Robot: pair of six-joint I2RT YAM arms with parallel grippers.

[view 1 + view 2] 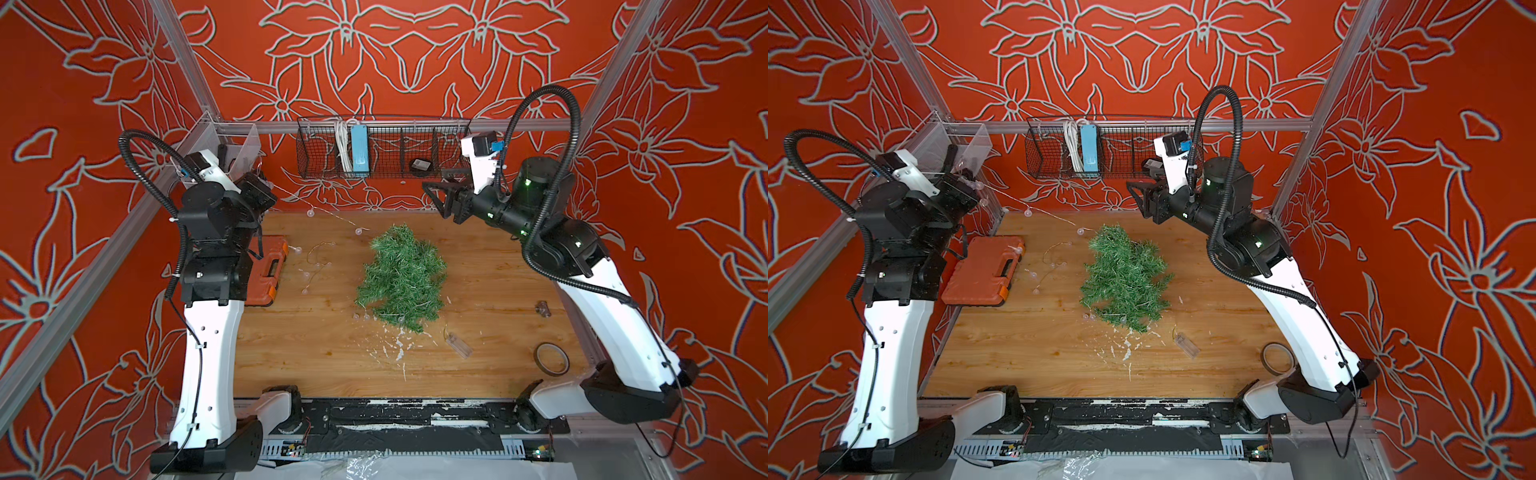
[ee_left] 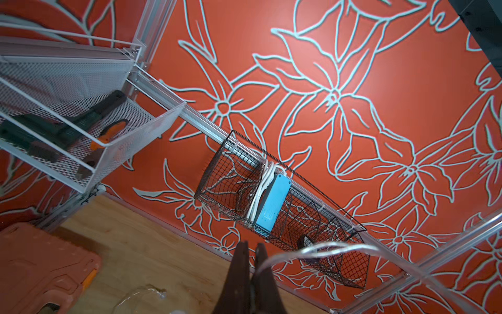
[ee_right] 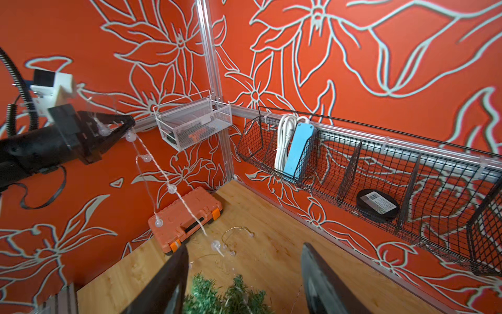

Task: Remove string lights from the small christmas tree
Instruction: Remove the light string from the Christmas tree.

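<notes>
Aloft, left end effector (image 3: 128, 123) clamps string lights (image 3: 146, 158); right end effector (image 3: 245, 252) released, empty.

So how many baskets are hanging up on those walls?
2. A white mesh basket hangs in the back left corner. A long black wire basket runs along the back rail and holds a blue power strip. The arms block some of the wall, so another could be hidden.

Deep green all over the small christmas tree (image 1: 401, 278). Coppery wire and clear bulbs on the string lights (image 3: 171, 188). Orange for the tool case (image 1: 980, 276), handle included. Pale brown wood grain on the table (image 1: 316, 353). Red-orange walls (image 1: 415, 50) patterned with grey-white flower outlines. Light blue power strip (image 1: 358, 147), white cable (image 1: 341, 145), black wire basket (image 1: 386, 166).
</notes>
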